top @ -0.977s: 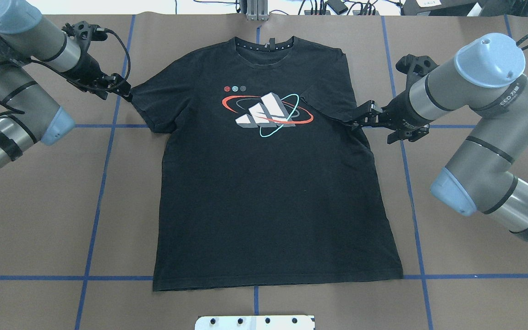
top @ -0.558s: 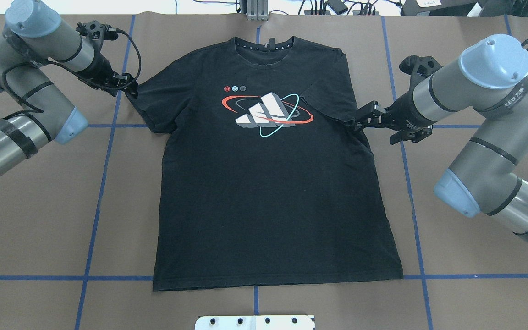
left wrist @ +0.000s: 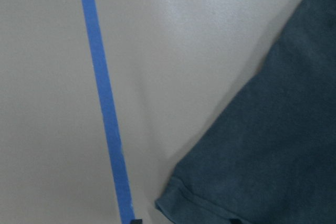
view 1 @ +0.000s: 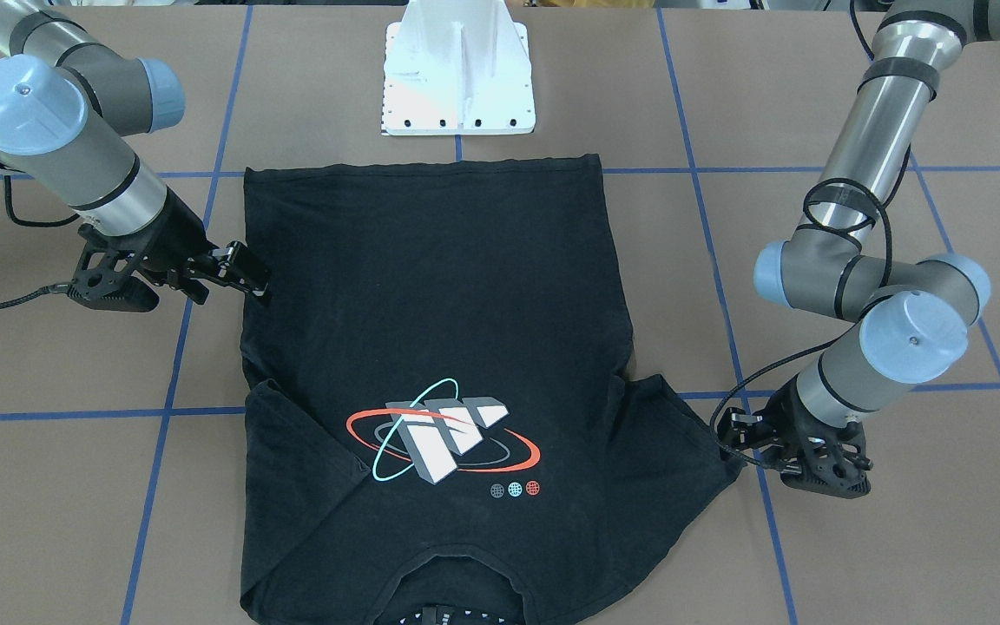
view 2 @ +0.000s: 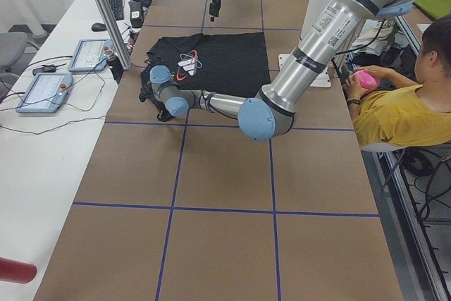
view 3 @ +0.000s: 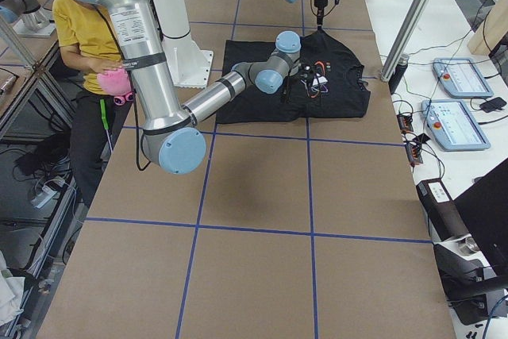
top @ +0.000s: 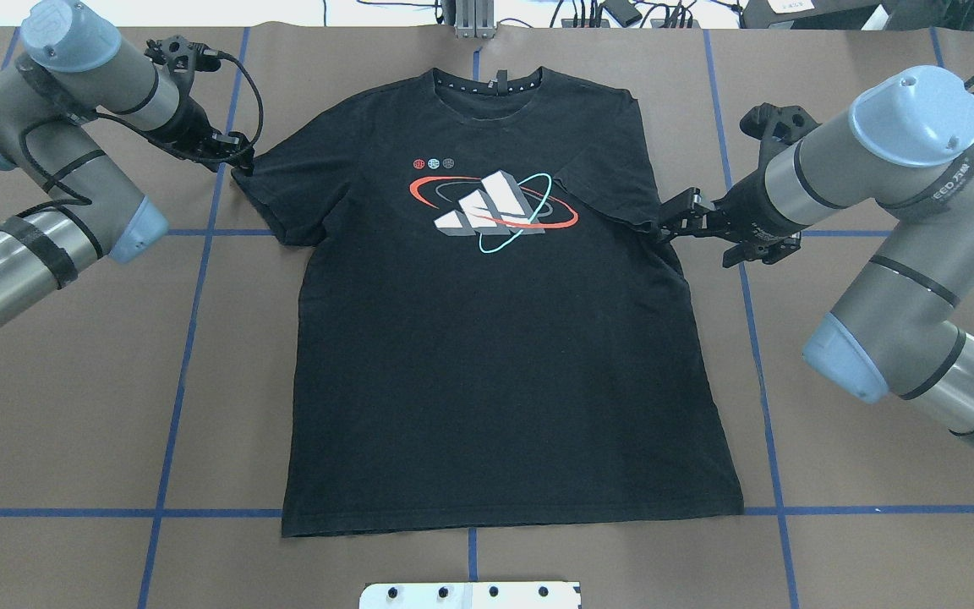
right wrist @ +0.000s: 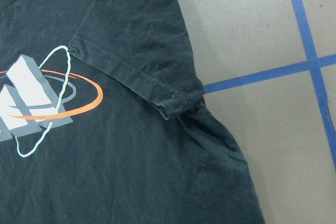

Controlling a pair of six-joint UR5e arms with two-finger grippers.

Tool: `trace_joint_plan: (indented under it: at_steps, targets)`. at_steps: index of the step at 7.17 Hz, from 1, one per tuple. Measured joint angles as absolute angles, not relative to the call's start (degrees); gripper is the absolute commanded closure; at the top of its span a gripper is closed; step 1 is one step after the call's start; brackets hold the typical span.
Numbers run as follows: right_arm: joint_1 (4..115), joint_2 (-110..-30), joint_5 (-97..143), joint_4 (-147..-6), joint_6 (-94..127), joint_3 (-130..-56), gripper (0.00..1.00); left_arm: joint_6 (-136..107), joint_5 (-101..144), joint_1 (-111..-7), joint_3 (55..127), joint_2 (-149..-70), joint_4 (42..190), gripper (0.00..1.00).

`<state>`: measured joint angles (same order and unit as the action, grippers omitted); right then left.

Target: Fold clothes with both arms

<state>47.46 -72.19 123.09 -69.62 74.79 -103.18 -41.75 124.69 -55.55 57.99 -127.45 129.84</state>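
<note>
The black T-shirt [top: 495,364] lies flat and face up, collar at the far side, print [top: 491,207] on the chest. Its sleeve on my right side is folded inward over the chest [right wrist: 136,72]. My right gripper [top: 671,222] is open and empty, just off the edge of that fold; it also shows in the front view [view 1: 255,279]. My left gripper [top: 238,162] sits low at the tip of the flat left sleeve [left wrist: 262,156] and looks open, with only its fingertip ends showing at the bottom edge of the left wrist view.
The white pedestal base [view 1: 458,78] stands at the near table edge behind the hem. Blue tape lines [top: 191,338] grid the brown table. A seated person in yellow [view 2: 402,111] is beside the table, and control tablets [view 2: 44,89] lie on the side bench.
My left arm has lowered its gripper slightly at the left sleeve tip. My right gripper has barely moved beside the folded sleeve.
</note>
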Motion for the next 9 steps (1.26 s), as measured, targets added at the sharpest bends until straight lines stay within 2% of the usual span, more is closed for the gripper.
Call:
trace_joint_plan:
  at_steps: [7,8,9]
  targets:
    - [47.8,-72.6,123.1,-69.6,74.8,-104.0,0.00,-41.7,124.5,-55.2,56.3,-128.0,130.0,0.47]
    - [47.8,-72.7,123.1,-69.6,74.8,-104.0,0.00,-41.7,124.5,-55.2,56.1,-128.0,130.1,0.56]
    - [47.8,-72.8,123.1,-69.6,74.8,-104.1,0.00,-41.7,124.5,-55.1,56.0,-128.0,130.1,0.81]
